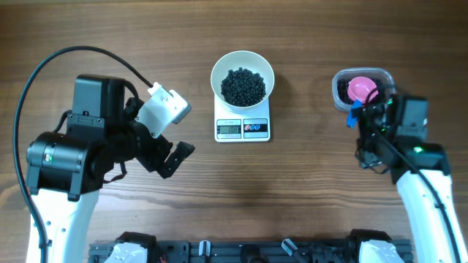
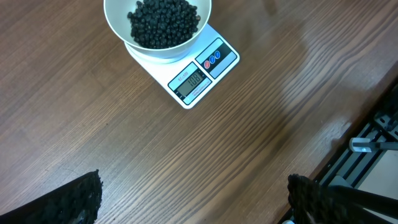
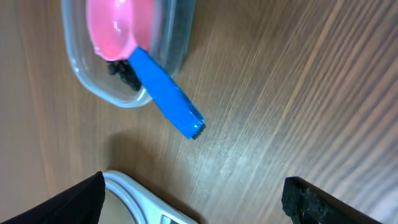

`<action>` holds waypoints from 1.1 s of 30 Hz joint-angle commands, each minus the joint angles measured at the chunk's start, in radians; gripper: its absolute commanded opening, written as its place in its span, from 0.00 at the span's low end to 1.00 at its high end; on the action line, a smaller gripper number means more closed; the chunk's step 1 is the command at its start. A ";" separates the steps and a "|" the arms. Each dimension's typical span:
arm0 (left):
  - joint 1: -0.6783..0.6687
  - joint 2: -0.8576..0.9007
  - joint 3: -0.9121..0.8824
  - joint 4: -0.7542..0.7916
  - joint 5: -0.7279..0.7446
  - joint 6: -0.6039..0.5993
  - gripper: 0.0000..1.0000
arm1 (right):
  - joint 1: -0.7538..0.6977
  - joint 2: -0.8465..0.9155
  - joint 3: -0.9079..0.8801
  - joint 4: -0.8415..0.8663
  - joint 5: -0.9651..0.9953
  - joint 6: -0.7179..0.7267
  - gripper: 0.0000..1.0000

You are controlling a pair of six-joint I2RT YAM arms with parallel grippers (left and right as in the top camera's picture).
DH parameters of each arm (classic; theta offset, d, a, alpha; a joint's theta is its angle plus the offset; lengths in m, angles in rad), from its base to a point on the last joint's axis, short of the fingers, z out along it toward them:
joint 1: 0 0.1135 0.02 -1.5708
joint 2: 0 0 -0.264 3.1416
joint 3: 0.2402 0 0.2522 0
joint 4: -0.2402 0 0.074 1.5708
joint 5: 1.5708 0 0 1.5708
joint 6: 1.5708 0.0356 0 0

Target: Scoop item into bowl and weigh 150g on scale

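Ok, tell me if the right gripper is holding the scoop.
No, the scoop rests in the tub, and the right gripper stands open apart from it.

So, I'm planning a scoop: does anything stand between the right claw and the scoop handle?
Nothing visible does. The open right claw faces the blue scoop handle, jutting from the tub, with only table between.

Digits on scale (image 1: 243,128) display too small; bowl (image 2: 158,53) cropped at top.

A brown wood-grain table (image 1: 110,29) lies under soft, even light, a black metal rail (image 1: 322,252) edging its near side.
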 commanded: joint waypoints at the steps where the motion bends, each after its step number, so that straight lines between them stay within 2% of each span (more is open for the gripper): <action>1: 0.007 -0.004 0.016 -0.001 0.012 0.011 1.00 | 0.026 -0.003 -0.053 0.062 0.006 0.158 0.92; 9: 0.007 -0.004 0.016 -0.001 0.012 0.011 1.00 | 0.042 -0.002 -0.063 0.095 0.180 0.292 0.87; 13: 0.007 -0.004 0.016 -0.001 0.012 0.011 1.00 | 0.042 0.014 -0.063 0.174 0.183 0.291 0.85; 18: 0.007 -0.004 0.016 -0.001 0.012 0.011 1.00 | 0.056 0.048 -0.063 0.179 0.176 0.293 0.83; 28: 0.007 -0.004 0.016 -0.001 0.012 0.011 1.00 | 0.110 0.053 -0.079 0.171 0.187 0.240 0.86; 33: 0.007 -0.004 0.016 -0.001 0.012 0.011 1.00 | 0.135 0.051 -0.198 0.332 0.155 0.230 0.91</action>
